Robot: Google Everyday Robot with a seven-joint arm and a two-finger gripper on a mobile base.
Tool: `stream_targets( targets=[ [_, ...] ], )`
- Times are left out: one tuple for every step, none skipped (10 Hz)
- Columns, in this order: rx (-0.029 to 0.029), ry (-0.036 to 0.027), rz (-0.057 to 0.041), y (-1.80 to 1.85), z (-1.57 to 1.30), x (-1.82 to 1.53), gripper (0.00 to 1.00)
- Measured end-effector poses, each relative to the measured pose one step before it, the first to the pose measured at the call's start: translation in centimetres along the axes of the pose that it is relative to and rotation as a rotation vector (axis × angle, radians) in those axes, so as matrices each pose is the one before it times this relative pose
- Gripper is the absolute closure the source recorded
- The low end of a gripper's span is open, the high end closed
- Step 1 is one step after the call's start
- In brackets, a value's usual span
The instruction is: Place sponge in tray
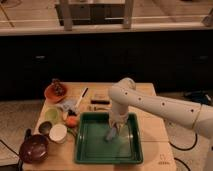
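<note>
A green tray (90, 150) lies on the wooden table, at the front middle. My gripper (113, 133) hangs down from the white arm (150, 105) into the tray, right of its middle. A pale bluish thing, which looks like the sponge (111, 135), is at the gripper's tip, low over the tray floor. I cannot tell whether it rests on the floor or is held.
Left of the tray stand a dark red bowl (33, 147), a white cup (58, 132), a green cup (51, 115), an orange item (72, 121) and an orange plate (54, 91). Utensils (98, 103) lie behind the tray. The table's edge is close on the right.
</note>
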Motion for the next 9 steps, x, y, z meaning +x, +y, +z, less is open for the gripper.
stream_targets(
  targets=[
    [-0.00048, 0.00033, -0.00271, 0.018, 0.006, 0.013, 0.94],
    [-0.00071, 0.00034, -0.0038, 0.065, 0.008, 0.022, 0.94],
    [-0.00072, 0.00032, -0.00157, 0.047, 0.014, 0.03, 0.94],
    [0.00008, 0.00023, -0.00152, 0.049, -0.001, 0.027, 0.94],
    [-0.00015, 0.00031, -0.0022, 0.053, 0.007, 0.019, 0.94],
    [-0.00006, 0.00028, -0.00137, 0.0, 0.004, 0.008, 0.92],
    [-0.00014, 0.00022, -0.0014, 0.007, 0.004, 0.004, 0.87],
    [-0.00012, 0.00038, -0.00118, -0.006, 0.001, 0.003, 0.86],
    [-0.00044, 0.00074, -0.0025, -0.022, 0.004, 0.006, 0.86]
  ],
)
